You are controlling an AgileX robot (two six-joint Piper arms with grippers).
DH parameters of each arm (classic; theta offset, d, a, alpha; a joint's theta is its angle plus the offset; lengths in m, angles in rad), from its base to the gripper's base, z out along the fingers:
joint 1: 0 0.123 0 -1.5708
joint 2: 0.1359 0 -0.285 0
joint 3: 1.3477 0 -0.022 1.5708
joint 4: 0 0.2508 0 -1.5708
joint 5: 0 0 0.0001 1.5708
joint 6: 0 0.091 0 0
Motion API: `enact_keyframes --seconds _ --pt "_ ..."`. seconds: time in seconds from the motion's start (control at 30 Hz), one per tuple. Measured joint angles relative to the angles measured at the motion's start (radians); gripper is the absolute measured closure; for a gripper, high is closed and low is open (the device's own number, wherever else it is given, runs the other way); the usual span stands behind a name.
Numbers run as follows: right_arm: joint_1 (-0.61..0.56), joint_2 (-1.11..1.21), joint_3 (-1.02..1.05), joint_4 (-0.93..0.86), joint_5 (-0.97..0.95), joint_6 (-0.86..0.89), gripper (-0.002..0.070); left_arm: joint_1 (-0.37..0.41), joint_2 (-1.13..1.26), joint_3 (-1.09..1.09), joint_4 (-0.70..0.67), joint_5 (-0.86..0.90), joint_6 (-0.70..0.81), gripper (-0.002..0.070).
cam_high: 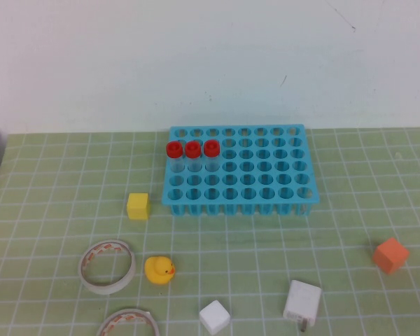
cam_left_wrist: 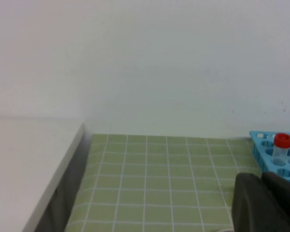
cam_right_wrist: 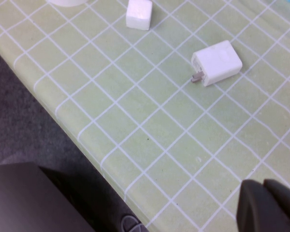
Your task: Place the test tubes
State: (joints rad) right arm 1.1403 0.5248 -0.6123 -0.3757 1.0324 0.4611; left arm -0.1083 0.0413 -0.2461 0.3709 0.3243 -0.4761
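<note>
A blue test tube rack (cam_high: 304, 199) stands at the middle of the green grid mat. Three clear test tubes with red caps (cam_high: 192, 149) stand upright side by side in holes near its far left corner. Neither arm appears in the high view. In the left wrist view my left gripper (cam_left_wrist: 262, 181) is shut and empty, hovering over the mat short of the rack's corner (cam_left_wrist: 261, 150), where a red-capped tube (cam_left_wrist: 282, 141) shows. My right gripper (cam_right_wrist: 264, 186) is shut and empty, above the mat's near edge.
On the mat lie a yellow cube (cam_high: 138, 206), a rubber duck (cam_high: 159, 269), two tape rolls (cam_high: 107, 265), a white cube (cam_high: 214, 316), a white charger (cam_high: 302, 303) and an orange cube (cam_high: 390, 255). The right wrist view shows the charger (cam_right_wrist: 216, 63) and the mat's edge.
</note>
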Motion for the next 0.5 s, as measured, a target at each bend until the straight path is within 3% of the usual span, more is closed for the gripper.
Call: enact_keyframes --seconds 0.23,0.5 --pt "0.000 0.000 0.000 0.000 0.000 0.000 0.0678 0.061 -0.044 0.204 -0.027 -0.202 -0.026 0.0675" --pt "0.000 0.000 0.000 0.000 0.000 0.000 0.0678 0.065 -0.046 0.266 -0.027 -0.261 -0.065 0.0675"
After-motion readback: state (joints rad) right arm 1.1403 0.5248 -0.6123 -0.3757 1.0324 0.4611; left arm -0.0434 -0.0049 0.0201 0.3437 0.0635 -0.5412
